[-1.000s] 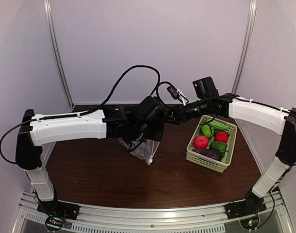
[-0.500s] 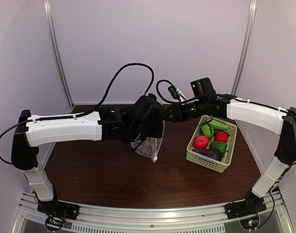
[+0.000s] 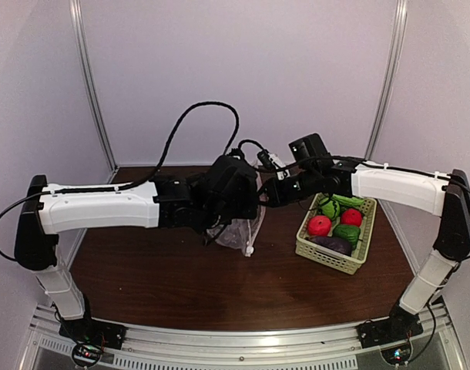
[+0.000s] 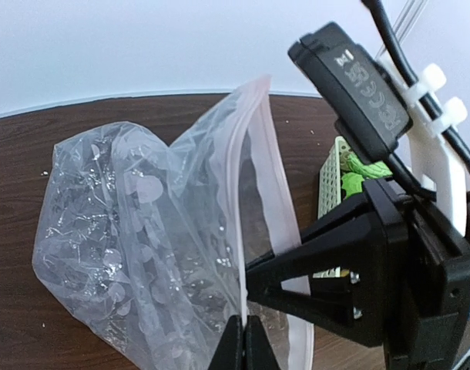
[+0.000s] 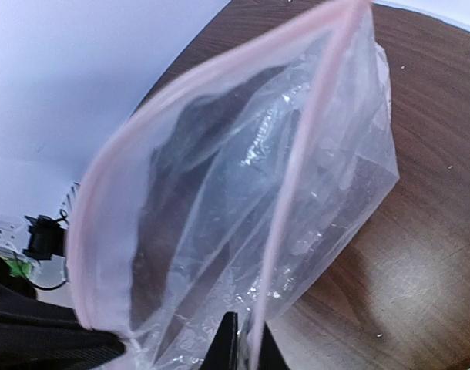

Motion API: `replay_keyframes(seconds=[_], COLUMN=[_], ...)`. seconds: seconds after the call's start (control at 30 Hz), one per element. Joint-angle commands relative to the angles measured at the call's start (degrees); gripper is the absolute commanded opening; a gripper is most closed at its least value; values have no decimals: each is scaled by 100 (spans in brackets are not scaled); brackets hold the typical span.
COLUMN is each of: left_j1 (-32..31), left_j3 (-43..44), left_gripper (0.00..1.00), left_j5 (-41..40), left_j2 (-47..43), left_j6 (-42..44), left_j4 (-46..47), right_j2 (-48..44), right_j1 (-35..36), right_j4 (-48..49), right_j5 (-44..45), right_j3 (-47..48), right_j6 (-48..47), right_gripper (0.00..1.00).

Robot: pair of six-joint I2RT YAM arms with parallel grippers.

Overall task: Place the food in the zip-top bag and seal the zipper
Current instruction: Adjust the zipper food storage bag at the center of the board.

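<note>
The clear speckled zip-top bag [image 3: 240, 232] hangs above the table between both arms, its mouth held apart. My left gripper [image 4: 245, 343] is shut on one side of the mouth, pinching the pale zipper [image 4: 254, 154] strip. My right gripper [image 5: 247, 344] is shut on the opposite pink zipper [image 5: 297, 177] edge, and its black fingers [image 4: 320, 270] show in the left wrist view. The bag [image 5: 243, 169] looks empty inside. The food [image 3: 320, 224] lies in the pale green basket [image 3: 327, 260]: two red round pieces, several green pieces and a dark purple one [image 3: 334, 244].
The basket stands at the right of the brown table [image 3: 166, 285], right of the bag. The right wrist camera and its cables [image 4: 350, 77] sit close to the bag's mouth. White walls and metal posts [image 3: 92, 85] ring the table.
My right gripper has moved left to the bag's mouth and closed on its free edge. The left arm has risen slightly with the bag.
</note>
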Motion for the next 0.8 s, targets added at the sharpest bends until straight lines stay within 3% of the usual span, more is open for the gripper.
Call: replay_keyframes(seconds=[0.0, 0.13, 0.33, 0.57, 0.77], left_j1=[-26, -3, 27, 98, 209], left_j3=[-51, -285, -245, 42, 21], left_gripper=[0, 0, 0, 0, 0], left_j5=[-639, -888, -639, -183, -162], left_j2=[-423, -763, -625, -114, -124], left_j6=[-40, 46, 197, 292, 475], left_j4=[-39, -78, -40, -244, -256], right_j2=[-12, -294, -479, -653, -1320], right_j1=[-205, -775, -811, -797, -983], right_j4=[-347, -101, 59, 200, -891], right_j5=[940, 1107, 1064, -494, -310], right_j3=[85, -214, -337, -443, -350], right_j6=[135, 298, 7, -541, -1716], right_gripper=[0, 0, 0, 33, 51])
